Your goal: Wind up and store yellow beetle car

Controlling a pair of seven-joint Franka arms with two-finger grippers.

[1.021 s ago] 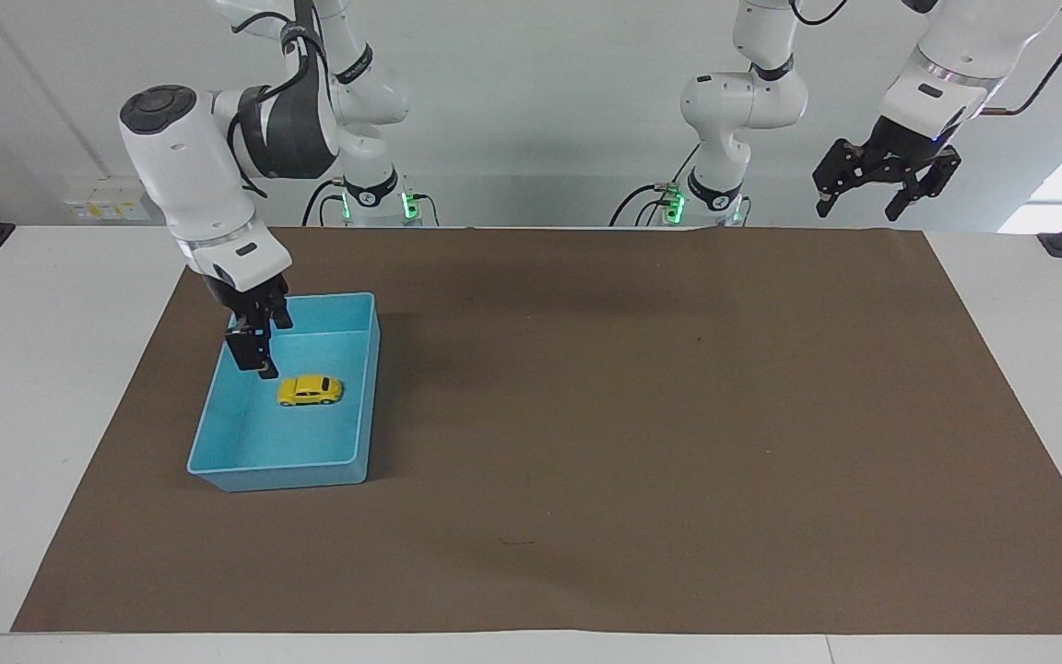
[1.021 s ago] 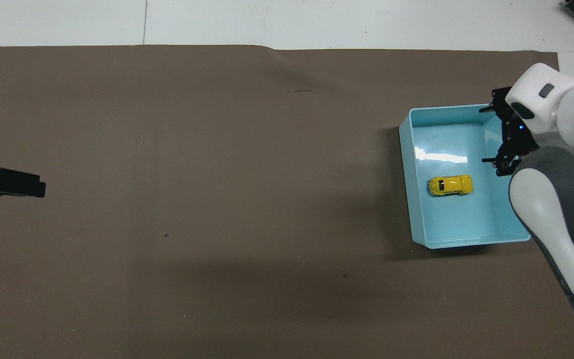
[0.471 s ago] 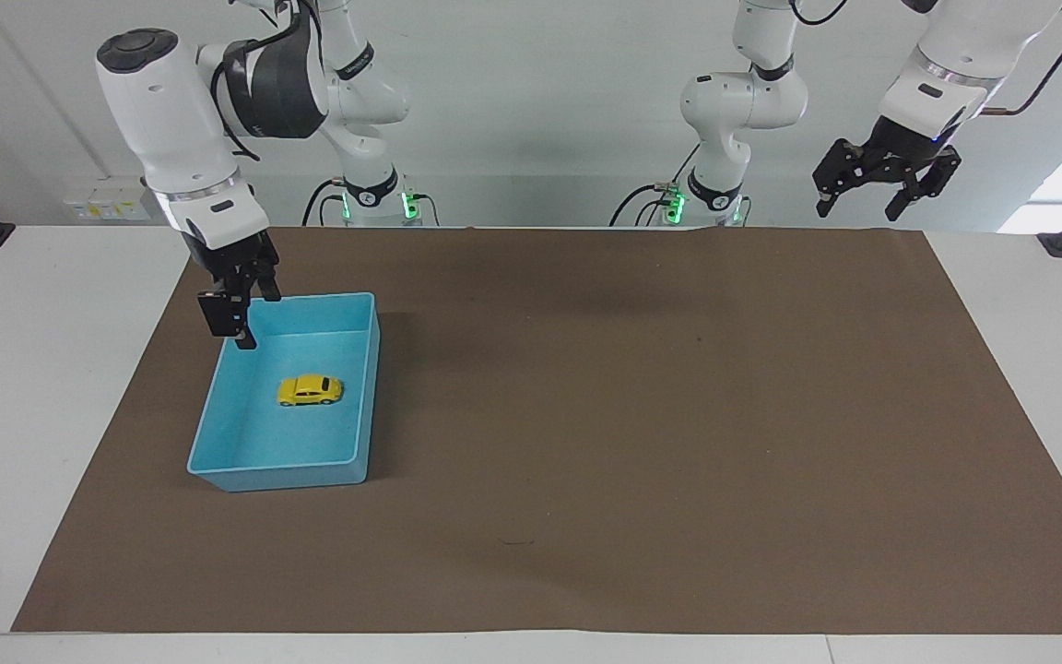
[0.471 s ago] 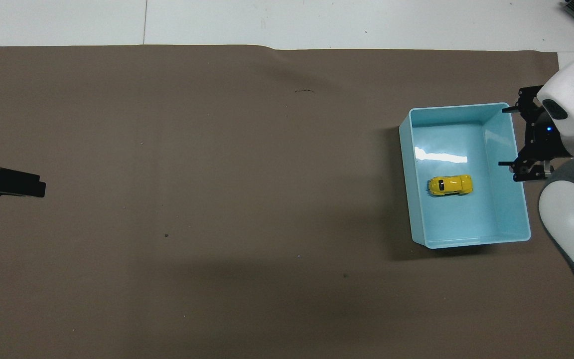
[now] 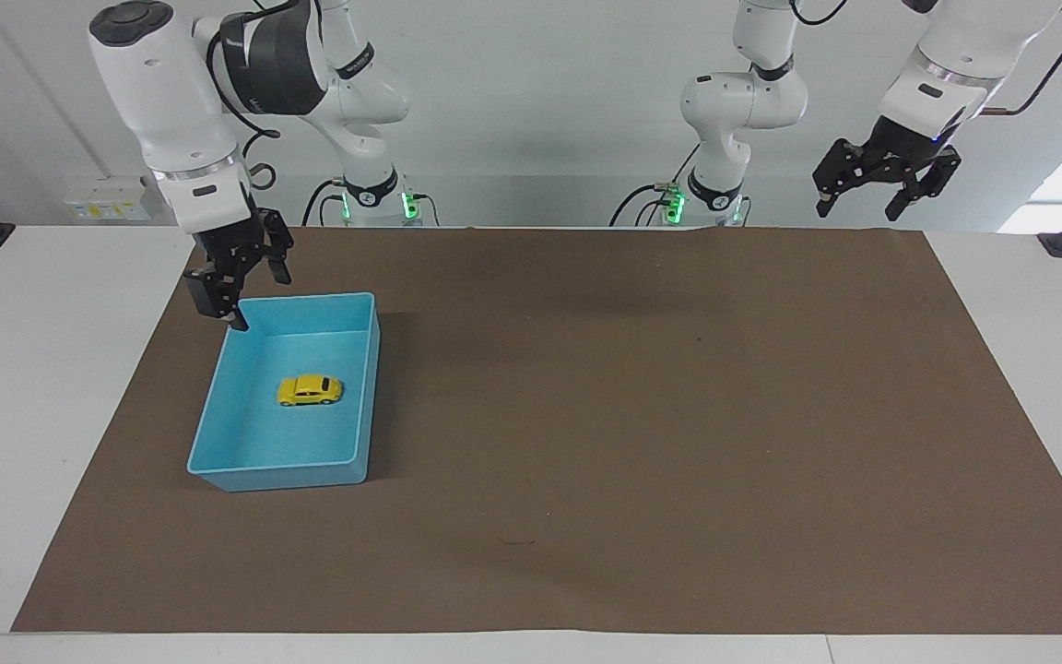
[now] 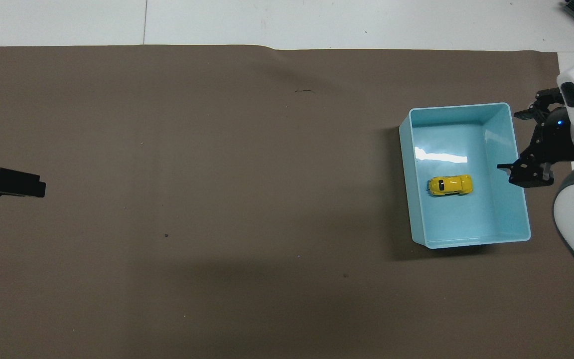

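Risen higher above the blue bin (image 5: 358, 406) since the earlier frames, the right gripper (image 5: 238, 278) now hangs over the bin, empty, fingers apart.

Below that gripper and a little nearer the robots, the yellow beetle car (image 5: 309, 390) sits on its wheels on the bin floor, around the middle, clear of every wall and well apart from the fingers. The bin rests on the brown mat (image 5: 642, 415) toward the right arm's end of the table. Well away, over the mat's edge at the other end, the left gripper (image 5: 883, 180) waits raised, its fingers spread and holding nothing.
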